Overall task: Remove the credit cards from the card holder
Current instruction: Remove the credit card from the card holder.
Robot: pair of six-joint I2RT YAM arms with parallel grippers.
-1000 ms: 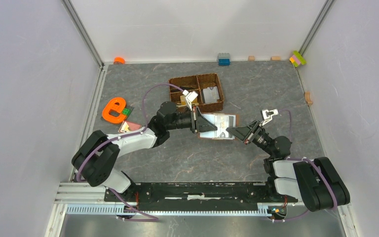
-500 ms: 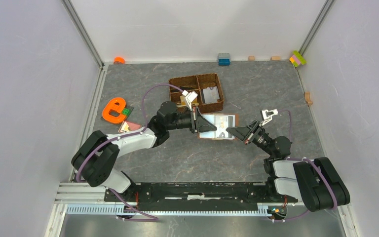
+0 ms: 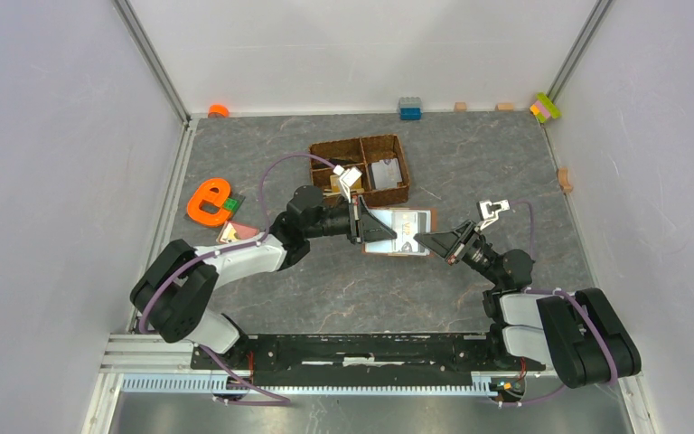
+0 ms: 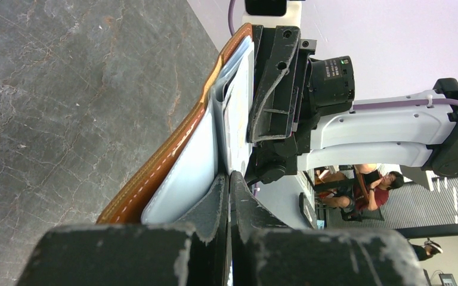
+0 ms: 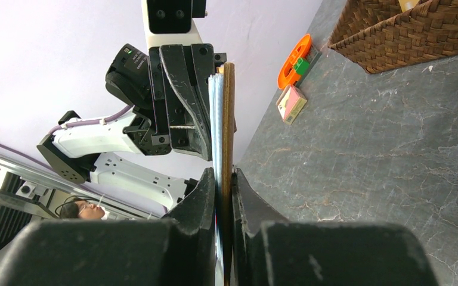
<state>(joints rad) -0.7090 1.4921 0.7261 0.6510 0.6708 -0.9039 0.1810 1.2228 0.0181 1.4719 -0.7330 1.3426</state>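
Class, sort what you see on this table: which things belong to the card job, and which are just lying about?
Job: card holder, cards inside it, left gripper and right gripper clamping it.
Lying about: woven basket, orange letter, blue block, coloured bricks.

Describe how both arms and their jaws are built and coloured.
Both the left arm and the right arm have white link shells between bulky black joint housings. A purple cable loops along each. The jaws are black, wedge-shaped and scuffed grey at the edges, with a white camera mount at each wrist.
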